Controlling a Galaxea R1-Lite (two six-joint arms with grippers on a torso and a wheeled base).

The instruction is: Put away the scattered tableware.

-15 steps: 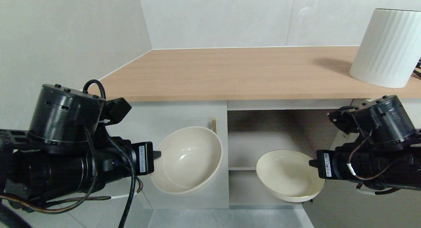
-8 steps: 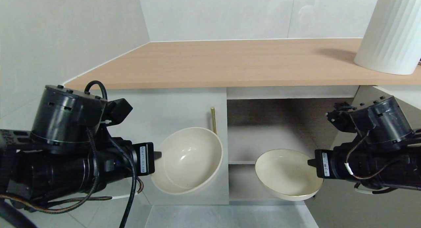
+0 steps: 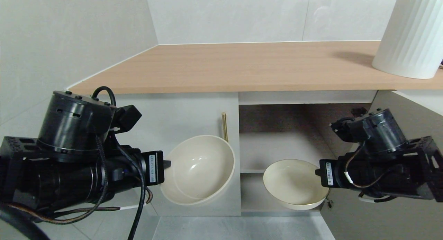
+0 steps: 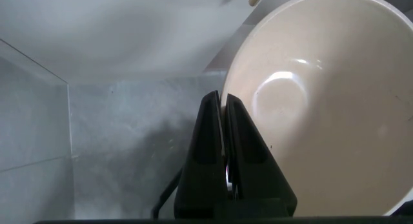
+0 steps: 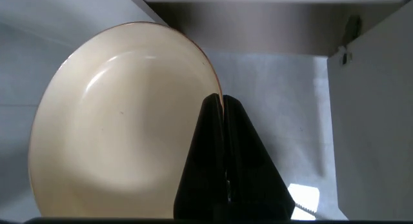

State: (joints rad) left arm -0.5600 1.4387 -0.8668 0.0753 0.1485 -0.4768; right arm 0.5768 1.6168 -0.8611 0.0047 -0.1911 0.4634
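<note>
Before the open cupboard (image 3: 277, 143) under the tabletop (image 3: 242, 70): left end effector (image 3: 166, 163) clamped on a deep bowl (image 3: 199, 169), right end effector (image 3: 316, 171) clamped on a shallow bowl (image 3: 294, 184). Both bowls are held aloft and neither is yet shelved, so the task appears about half done.

Head view down at cabinet (image 3: 193, 112); wrist views close on bowl (image 4: 322, 101), dish (image 5: 122, 121).

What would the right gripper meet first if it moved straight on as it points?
Past its plate, likely the bowl in the left gripper or the closed door; depth is unclear.
</note>
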